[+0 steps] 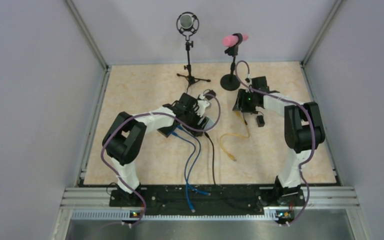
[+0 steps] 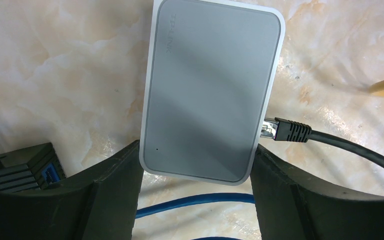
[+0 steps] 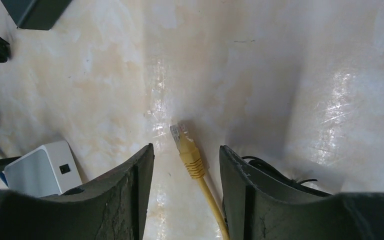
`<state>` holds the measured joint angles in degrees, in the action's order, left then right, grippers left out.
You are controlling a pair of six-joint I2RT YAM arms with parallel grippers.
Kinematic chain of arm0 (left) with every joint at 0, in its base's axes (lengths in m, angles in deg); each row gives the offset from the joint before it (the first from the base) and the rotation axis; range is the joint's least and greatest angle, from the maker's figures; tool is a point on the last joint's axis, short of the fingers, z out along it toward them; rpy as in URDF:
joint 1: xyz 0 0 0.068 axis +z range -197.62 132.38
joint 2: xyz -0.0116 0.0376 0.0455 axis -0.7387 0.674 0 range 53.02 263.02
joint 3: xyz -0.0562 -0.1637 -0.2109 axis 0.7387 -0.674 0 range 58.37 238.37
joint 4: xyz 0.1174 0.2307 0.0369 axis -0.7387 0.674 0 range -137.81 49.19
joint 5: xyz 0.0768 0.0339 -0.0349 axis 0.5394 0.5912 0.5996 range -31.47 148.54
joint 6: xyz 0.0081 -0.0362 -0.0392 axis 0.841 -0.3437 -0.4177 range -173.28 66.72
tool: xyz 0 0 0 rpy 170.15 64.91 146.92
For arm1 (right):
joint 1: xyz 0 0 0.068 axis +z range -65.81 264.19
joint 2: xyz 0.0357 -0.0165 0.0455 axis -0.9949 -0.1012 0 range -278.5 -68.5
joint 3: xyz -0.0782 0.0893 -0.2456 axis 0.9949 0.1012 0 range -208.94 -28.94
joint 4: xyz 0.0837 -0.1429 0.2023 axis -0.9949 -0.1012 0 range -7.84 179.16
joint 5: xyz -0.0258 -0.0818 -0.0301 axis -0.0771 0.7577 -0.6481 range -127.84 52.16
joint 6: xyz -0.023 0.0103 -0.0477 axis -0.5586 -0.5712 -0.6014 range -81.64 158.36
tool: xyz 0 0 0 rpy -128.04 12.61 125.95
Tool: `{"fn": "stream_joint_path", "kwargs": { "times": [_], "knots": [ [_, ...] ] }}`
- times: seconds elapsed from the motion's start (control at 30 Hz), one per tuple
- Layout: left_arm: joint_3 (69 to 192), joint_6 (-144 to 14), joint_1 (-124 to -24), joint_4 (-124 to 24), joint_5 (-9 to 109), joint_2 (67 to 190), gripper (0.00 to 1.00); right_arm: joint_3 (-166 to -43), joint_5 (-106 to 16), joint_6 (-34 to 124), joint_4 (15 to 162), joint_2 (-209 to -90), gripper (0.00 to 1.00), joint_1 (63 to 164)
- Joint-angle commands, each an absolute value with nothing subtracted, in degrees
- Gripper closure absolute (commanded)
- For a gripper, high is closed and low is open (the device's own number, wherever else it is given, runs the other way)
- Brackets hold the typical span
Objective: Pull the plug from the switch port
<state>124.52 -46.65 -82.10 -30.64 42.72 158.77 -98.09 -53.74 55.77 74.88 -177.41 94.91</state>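
One yellow plug (image 3: 187, 149) lies loose within the spread right end effector (image 3: 186, 153)

One switch (image 2: 210, 90), two blue cables (image 1: 190, 155), one black cable (image 2: 350, 145), one yellow cable (image 3: 195, 165).

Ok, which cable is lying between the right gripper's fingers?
The yellow cable, plug loose on the table; the black cable and blue cables are by the switch in the left gripper.

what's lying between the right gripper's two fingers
The yellow plug lies on the table between the open fingers of the right gripper, touching neither. The right wrist view shows it.
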Motion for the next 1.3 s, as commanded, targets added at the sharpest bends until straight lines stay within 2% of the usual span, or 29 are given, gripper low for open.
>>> {"fn": "stream_joint_path", "kwargs": {
  "times": [0.0, 0.13, 0.4, 0.57, 0.67, 0.8, 1.0, 1.1, 1.27],
  "knots": [
    [124.4, -47.2, -81.9, -31.6, 41.8, 156.1, 0.97, -100.0, -51.5, 55.1, 74.6, -171.9, 0.48, 95.2],
    [124.2, -47.2, -81.9, -31.6, 41.9, 156.3, 0.97, -98.3, -49.9, 56.1, 73.5, -165.4, 0.48, 95.2],
    [123.6, -47.8, -81.9, -32.6, 42.4, 155.8, 0.97, -87.6, -57.7, 63.4, 76.7, -153.1, 0.49, 99.6],
    [122.7, -48.4, -81.9, -33.8, 43.0, 155.2, 0.97, -80.0, -50.8, 68.3, 78.1, -148.4, 0.51, 106.0],
    [122.0, -48.5, -81.9, -34.3, 43.3, 155.0, 0.97, -74.5, -53.0, 71.0, 81.7, -144.7, 0.53, 107.1],
    [122.1, -48.3, -81.9, -34.2, 43.0, 155.5, 0.97, -72.3, -50.9, 67.6, 80.9, -141.8, 0.51, 110.8],
    [123.3, -48.1, -81.9, -33.6, 42.4, 156.0, 0.97, -73.3, -52.1, 58.9, 74.8, -143.0, 0.53, 111.2],
    [123.7, -47.8, -81.9, -33.0, 42.5, 156.3, 0.97, -72.6, -50.8, 57.7, 73.2, -142.7, 0.58, 111.2],
    [124.0, -47.5, -81.9, -32.6, 42.5, 156.6, 0.97, -72.3, -47.9, 58.1, 73.1, -141.5, 0.84, 111.2]
  ]
}}
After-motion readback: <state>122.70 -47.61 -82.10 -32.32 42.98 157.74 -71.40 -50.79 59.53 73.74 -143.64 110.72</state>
